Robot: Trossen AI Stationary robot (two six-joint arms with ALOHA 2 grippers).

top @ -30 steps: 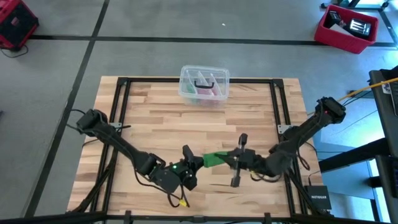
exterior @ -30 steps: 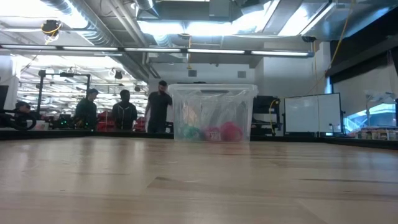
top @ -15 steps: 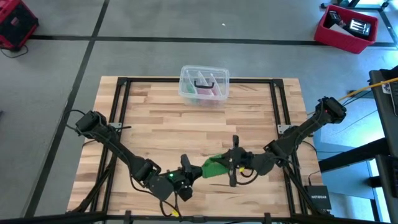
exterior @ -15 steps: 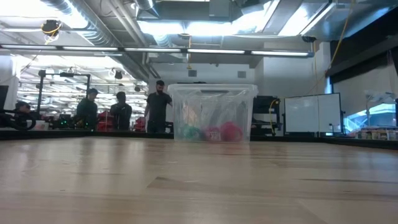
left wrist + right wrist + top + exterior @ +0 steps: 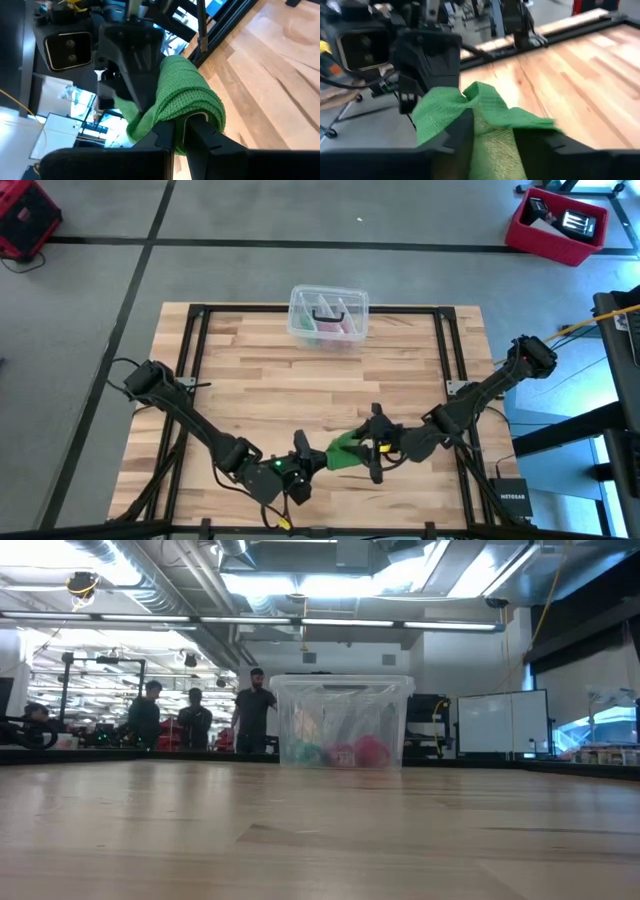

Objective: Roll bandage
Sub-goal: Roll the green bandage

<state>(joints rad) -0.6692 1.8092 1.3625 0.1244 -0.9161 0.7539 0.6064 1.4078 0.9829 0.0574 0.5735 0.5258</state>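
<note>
The bandage (image 5: 345, 450) is a bright green bunch of cloth held above the table's near middle, between my two grippers. My left gripper (image 5: 308, 460) comes at it from the left and is shut on it; its wrist view shows the cloth (image 5: 187, 100) wound over the fingertips. My right gripper (image 5: 368, 448) faces it from the right. In the right wrist view its fingers stand apart with the bandage (image 5: 485, 115) filling the gap between them. Neither gripper shows in the low view. My left gripper pinches a bunched fold of the bandage (image 5: 175, 127) between its two fingers, which lie nearly level and come from the table's left. Wound layers lap over the fingertips (image 5: 200, 120). The bandage is clear of the table. My right gripper has the bandage's other end (image 5: 490, 132) between its spread fingers; I cannot tell whether they touch it.
A clear plastic box (image 5: 328, 315) with pink and dark items stands at the table's far middle, also seen in the low view as the box (image 5: 342, 720). Black frame rails (image 5: 190, 350) run along the table's sides. People (image 5: 195, 720) stand in the room beyond.
My right gripper has come down and toward my left gripper, rolling its wrist as it went. My left gripper has shifted a little toward the near edge. The bandage, a short strip between them before, is now bunched closer together.
</note>
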